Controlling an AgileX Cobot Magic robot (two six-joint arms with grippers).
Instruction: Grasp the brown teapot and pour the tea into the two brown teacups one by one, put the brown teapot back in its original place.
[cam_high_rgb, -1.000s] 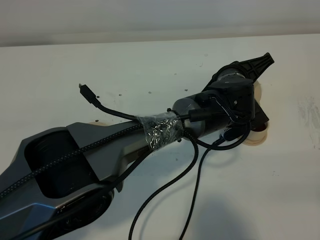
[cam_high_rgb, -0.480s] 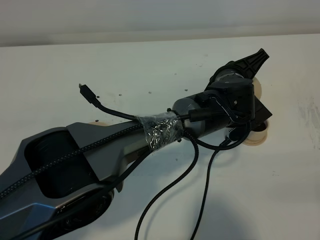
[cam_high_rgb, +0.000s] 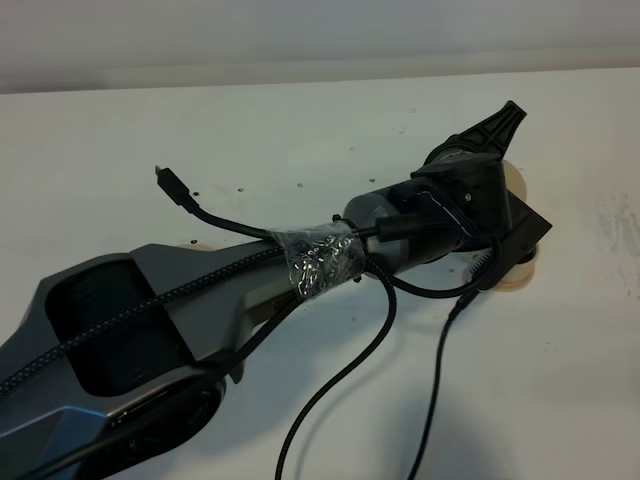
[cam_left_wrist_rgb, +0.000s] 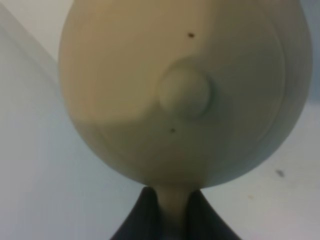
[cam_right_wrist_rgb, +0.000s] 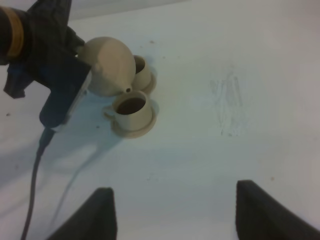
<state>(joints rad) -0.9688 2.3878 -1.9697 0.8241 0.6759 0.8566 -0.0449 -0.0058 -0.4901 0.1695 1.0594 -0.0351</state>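
My left gripper (cam_high_rgb: 503, 172) is shut on the loop handle of the brown teapot (cam_high_rgb: 519, 180) and holds it off the table, tilted. In the left wrist view the teapot (cam_left_wrist_rgb: 150, 75) fills the picture, its handle between my fingers (cam_left_wrist_rgb: 147, 215). In the right wrist view the teapot's (cam_right_wrist_rgb: 107, 67) spout hangs over the nearer teacup (cam_right_wrist_rgb: 131, 107), which holds dark tea and stands on its small saucer (cam_right_wrist_rgb: 135, 131). The second teacup (cam_right_wrist_rgb: 142, 70) stands just behind, partly hidden by the teapot. My right gripper (cam_right_wrist_rgb: 175, 215) is open and empty, well short of the cups.
A sliver of the flat tan saucer (cam_high_rgb: 192, 243) shows under my left arm (cam_high_rgb: 200, 300). Black cables (cam_high_rgb: 385, 330) hang from the left arm over the white table (cam_high_rgb: 300, 130). A scuffed patch (cam_right_wrist_rgb: 227, 100) marks the table to the right of the cups.
My left wrist has rolled back, tipping the teapot less towards the nearer cup. The hanging cable has swung to the right. The cups have not moved.
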